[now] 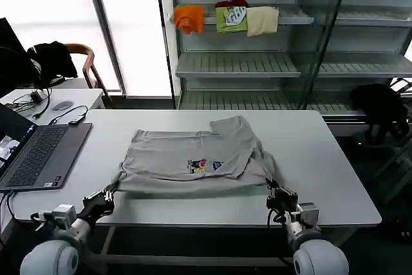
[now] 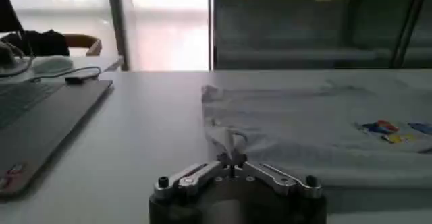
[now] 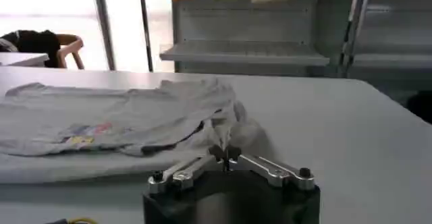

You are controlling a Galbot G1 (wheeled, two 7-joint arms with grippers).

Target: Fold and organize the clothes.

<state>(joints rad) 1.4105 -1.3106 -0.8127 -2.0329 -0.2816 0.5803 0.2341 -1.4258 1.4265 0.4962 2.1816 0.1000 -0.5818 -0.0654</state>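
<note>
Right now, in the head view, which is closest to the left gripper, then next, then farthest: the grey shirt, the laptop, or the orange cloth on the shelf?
1. Grey shirt, its corner at the left gripper.
2. Laptop, on the table's left side.
3. Orange cloth, up on the back shelf.

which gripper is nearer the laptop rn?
Left. The left gripper is at the shirt's near-left corner, a short way from the laptop. The right gripper is at the shirt's near-right corner, across the table.
</note>
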